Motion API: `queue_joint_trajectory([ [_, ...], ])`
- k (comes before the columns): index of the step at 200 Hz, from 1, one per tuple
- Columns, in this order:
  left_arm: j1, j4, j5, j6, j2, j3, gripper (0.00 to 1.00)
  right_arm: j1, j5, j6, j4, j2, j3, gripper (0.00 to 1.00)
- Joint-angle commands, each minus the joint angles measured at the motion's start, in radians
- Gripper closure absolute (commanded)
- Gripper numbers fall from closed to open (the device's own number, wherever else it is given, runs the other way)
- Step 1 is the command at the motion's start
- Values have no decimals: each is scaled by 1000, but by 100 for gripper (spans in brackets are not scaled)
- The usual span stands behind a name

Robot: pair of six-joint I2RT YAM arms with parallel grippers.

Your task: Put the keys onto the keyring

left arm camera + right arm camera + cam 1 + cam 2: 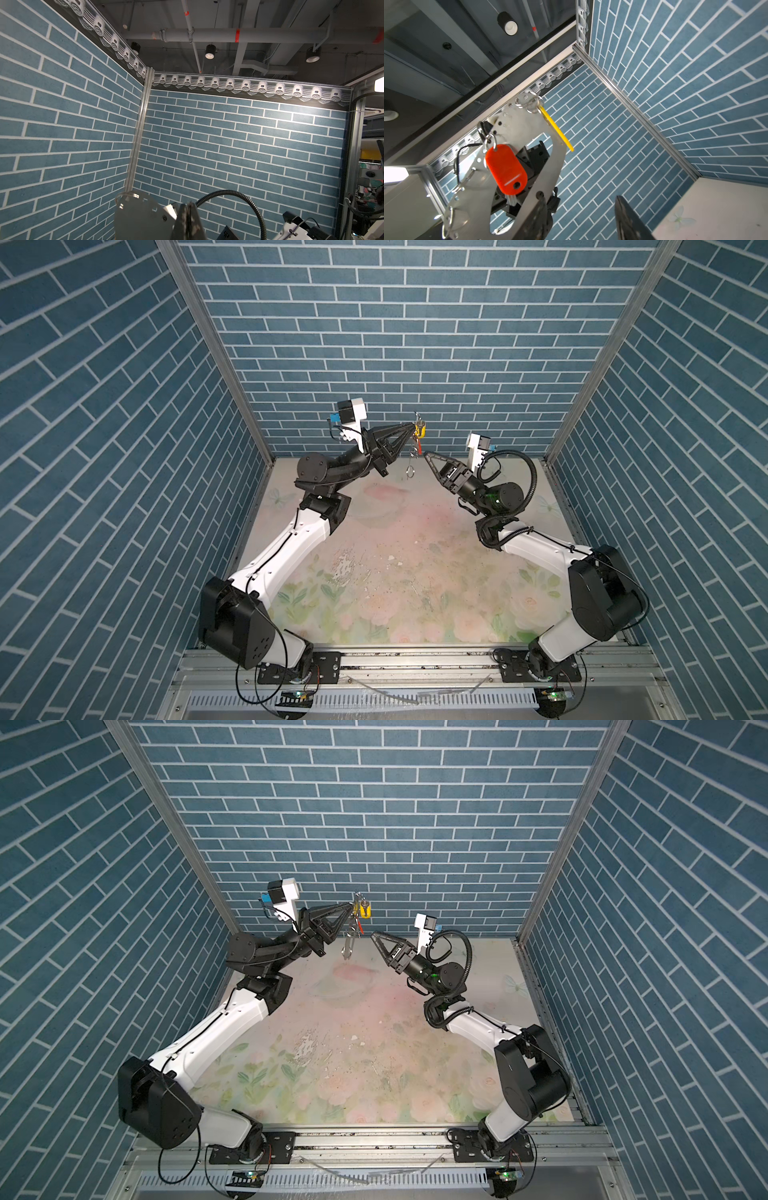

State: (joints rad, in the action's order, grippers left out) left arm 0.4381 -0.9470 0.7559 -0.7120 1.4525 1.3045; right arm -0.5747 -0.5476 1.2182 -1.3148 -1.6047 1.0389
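My left hand, pressed shut, pinches the keyring at its upper end, high over the counter. Red-tagged key and yellow-tagged key hang on it — my right hand, spread and empty, just beside.

We saw blue brick-patterned walls joined by aluminium corner posts, a worn floral tabletop, and grey ceiling pipes with round lamps.
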Motion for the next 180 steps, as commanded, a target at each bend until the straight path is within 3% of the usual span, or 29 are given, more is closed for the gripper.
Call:
queue_joint_trajectory([
  [1,-15,-70,28,-36,19,48,100,4,-30,91,-83,-33,87,45],
  [180,-31,-407,65,-323,189,134,100,-42,-86,196,-84,-156,309,40],
])
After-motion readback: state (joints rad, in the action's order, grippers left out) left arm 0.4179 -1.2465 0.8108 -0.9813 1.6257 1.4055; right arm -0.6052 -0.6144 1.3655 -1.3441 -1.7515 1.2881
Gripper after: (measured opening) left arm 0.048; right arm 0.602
